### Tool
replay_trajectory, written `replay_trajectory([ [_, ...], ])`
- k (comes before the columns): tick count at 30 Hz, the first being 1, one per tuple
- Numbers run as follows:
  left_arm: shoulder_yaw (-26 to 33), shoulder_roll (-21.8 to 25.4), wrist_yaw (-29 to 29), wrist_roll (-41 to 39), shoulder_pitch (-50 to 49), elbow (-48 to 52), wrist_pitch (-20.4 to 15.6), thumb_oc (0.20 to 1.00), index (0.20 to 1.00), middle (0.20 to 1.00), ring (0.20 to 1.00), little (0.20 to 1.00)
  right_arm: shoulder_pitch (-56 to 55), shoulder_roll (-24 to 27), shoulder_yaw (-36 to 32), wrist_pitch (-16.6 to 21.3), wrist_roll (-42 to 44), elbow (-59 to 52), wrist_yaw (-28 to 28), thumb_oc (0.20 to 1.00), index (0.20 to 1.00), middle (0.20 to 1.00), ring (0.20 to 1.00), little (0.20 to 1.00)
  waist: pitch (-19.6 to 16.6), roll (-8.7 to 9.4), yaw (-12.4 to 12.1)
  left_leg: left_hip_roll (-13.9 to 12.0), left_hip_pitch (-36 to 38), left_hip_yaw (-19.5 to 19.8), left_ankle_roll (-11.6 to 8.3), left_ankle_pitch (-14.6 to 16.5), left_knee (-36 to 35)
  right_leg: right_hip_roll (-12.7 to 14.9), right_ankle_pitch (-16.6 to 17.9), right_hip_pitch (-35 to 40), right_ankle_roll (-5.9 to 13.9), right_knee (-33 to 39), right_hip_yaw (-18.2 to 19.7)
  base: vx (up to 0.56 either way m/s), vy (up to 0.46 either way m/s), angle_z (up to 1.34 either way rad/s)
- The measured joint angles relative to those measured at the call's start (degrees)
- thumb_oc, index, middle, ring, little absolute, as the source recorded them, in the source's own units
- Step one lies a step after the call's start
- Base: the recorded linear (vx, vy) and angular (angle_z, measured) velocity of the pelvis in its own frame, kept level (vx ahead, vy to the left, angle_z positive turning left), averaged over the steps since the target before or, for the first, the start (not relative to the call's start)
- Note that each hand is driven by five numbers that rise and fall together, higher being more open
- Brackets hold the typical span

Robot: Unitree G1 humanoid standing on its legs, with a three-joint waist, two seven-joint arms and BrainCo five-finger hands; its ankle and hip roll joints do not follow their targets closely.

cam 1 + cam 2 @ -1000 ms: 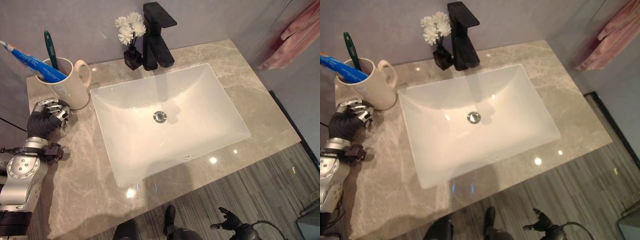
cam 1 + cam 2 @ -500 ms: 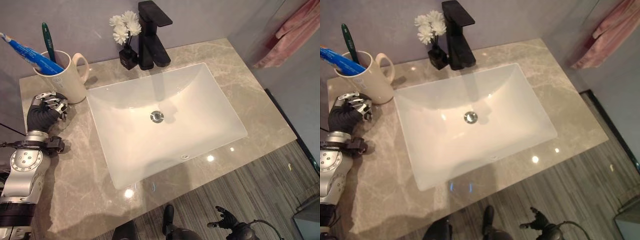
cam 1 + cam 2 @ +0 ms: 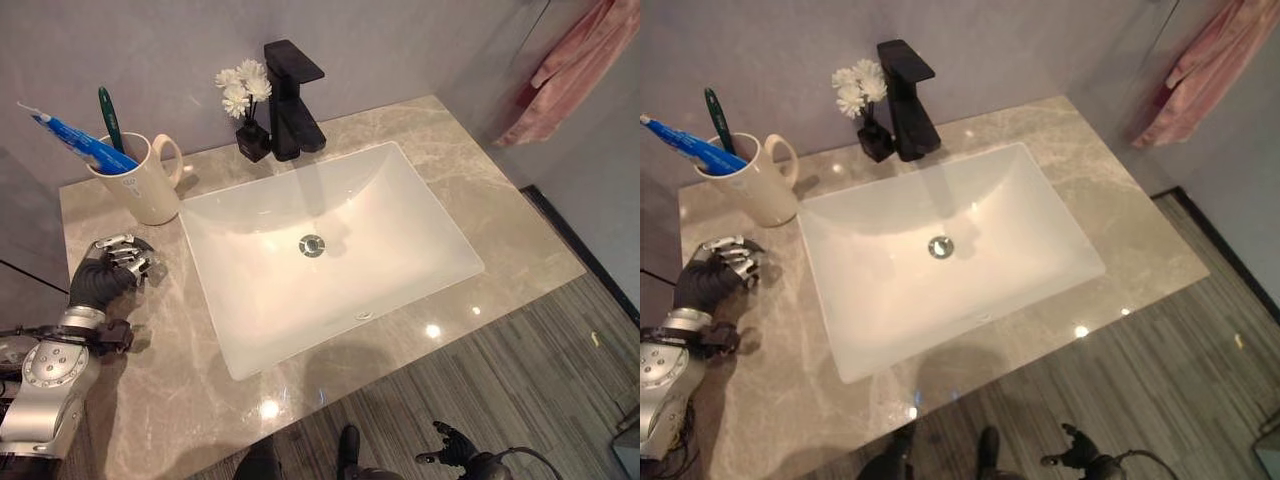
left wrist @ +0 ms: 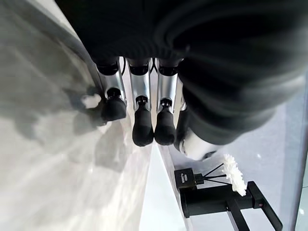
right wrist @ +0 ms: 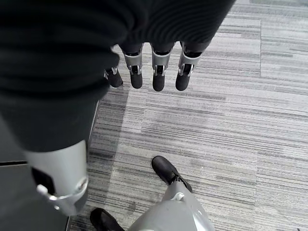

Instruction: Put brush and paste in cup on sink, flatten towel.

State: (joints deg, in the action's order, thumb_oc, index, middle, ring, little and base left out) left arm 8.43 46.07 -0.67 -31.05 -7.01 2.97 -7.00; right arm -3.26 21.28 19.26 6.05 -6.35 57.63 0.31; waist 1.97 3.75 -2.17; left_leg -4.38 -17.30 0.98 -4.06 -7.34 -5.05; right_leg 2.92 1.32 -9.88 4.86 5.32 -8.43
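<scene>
Fingers: left hand (image 3: 108,272) loosely curled, holding nothing, at 8 o'clock on counter (image 3: 520,235); right hand (image 5: 144,72) hangs relaxed, empty, over floor.
Cup (image 3: 145,185): 10 o'clock, brush (image 3: 108,112) and paste (image 3: 80,145) inside.
Towel (image 3: 575,65): 2 o'clock, hanging bunched; likely soft, limp; take by lower edge.

There was one cup (image 3: 147,182), one toothbrush (image 3: 107,107), one toothpaste (image 3: 82,145), one sink (image 3: 330,245), one tap (image 3: 293,99), one towel (image 3: 565,72).
</scene>
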Motion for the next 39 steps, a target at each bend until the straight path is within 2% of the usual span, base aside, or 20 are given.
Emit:
replay_trajectory([
  [8, -0.18, -0.26, 0.88, -0.18, 1.21, -0.19, 0.00, 0.200, 0.200, 0.200, 0.200, 0.200, 0.00, 0.17, -0.01, 0.01, 0.00, 0.24, 0.00, 1.000, 1.000, 1.000, 1.000, 1.000, -0.02, 0.04, -0.03, 0.09, -0.61, 0.08, 0.01, -0.01, 0.01, 0.06, 0.01, -0.60, -0.01, 0.00, -0.07, -0.02, 0.003, 0.00],
  [15, -0.52, -0.14, -0.18, -0.58, 8.83, -5.47, -0.65, 0.200, 0.200, 0.200, 0.200, 0.200, 0.01, 0.85, 0.00, -0.01, 0.03, 0.25, 0.01, 1.000, 1.000, 1.000, 1.000, 1.000, 0.07, 0.27, 0.55, 0.06, -3.10, -0.08, 0.01, -0.36, 0.02, -0.01, 0.48, -3.22, -0.11, -0.44, 0.07, -0.03, -0.002, -0.01],
  [24, -0.73, 1.47, -3.10, -0.61, 19.96, -11.03, -2.04, 0.200, 0.200, 0.200, 0.200, 0.200, 0.31, 1.41, -0.01, 0.00, 0.24, 0.20, 0.00, 1.000, 1.000, 1.000, 1.000, 1.000, 2.96, 1.97, 1.92, -0.14, -4.04, -0.14, -0.13, -0.41, 0.01, -0.13, 0.51, -4.19, -0.09, -0.08, 0.17, 0.00, 0.000, 0.00],
  [29, -2.22, 5.46, -4.08, -0.58, 25.09, -16.86, -2.34, 0.200, 0.200, 0.200, 0.200, 0.200, 1.44, 1.65, 0.01, 0.00, 1.11, -1.13, 0.11, 1.000, 1.000, 1.000, 1.000, 1.000, 3.41, 2.71, 3.08, -0.23, -4.20, -0.25, -0.15, -0.39, 0.01, -0.21, 0.49, -4.45, -0.06, 0.01, 0.28, 0.00, 0.000, 0.00],
  [35, -2.60, 5.70, -5.80, -0.32, 29.28, -20.02, -2.38, 0.200, 0.200, 0.200, 0.200, 0.200, 1.64, 1.69, 0.40, -0.03, 1.17, -1.21, 0.14, 1.000, 1.000, 1.000, 1.000, 1.000, 3.46, 3.08, 3.36, -0.23, -4.99, -0.73, -0.12, -0.42, 0.02, -0.19, 0.75, -5.29, -0.09, -0.45, 0.76, 0.00, -0.004, -0.03],
  [39, -3.43, 7.56, -6.07, 0.13, 32.54, -22.39, -2.42, 0.200, 0.200, 0.200, 0.200, 0.200, 1.99, 1.75, 1.86, 0.03, 1.18, -2.76, 0.19, 1.000, 1.000, 1.000, 1.000, 1.000, 3.84, 4.27, 3.41, -0.63, -4.98, -1.34, -0.13, -0.41, 0.02, -0.47, 0.90, -5.63, -0.08, -0.45, 1.50, 0.00, -0.015, -0.08],
])
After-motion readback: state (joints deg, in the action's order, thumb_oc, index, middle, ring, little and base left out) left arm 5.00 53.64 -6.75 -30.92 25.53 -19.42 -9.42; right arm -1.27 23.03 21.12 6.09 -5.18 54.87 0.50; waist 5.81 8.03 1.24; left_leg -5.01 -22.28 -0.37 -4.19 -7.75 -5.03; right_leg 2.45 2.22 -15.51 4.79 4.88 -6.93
